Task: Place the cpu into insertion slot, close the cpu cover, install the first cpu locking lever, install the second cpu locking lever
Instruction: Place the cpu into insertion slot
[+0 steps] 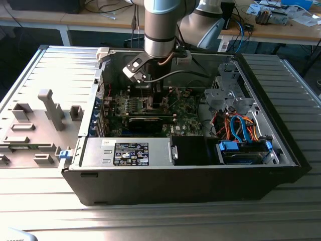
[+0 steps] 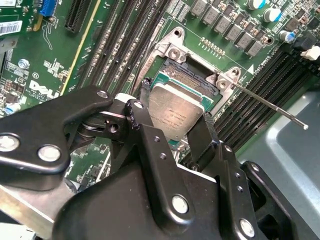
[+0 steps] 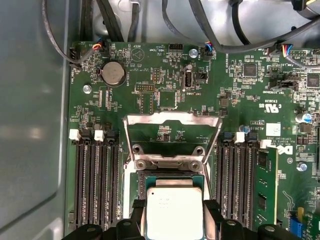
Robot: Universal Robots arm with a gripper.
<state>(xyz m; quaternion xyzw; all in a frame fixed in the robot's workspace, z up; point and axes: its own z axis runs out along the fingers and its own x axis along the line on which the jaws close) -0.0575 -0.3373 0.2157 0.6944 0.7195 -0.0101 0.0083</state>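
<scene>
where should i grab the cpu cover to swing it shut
Probably the free end bar of the cpu cover, opposite its hinge, pinched across its thin edge from above. It stands open off the insertion slot, and its square window leaves only narrow rails to grip.

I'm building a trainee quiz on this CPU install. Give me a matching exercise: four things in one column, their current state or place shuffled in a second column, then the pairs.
1. cpu
2. cpu cover
3. locking lever
4. coin battery

A. swung open, off the insertion slot
B. round and silver, on the green board
C. gripped by the hand, over the slot
D. thin rod sticking out, unlatched

Pairs: 1-C, 2-A, 3-D, 4-B
</scene>
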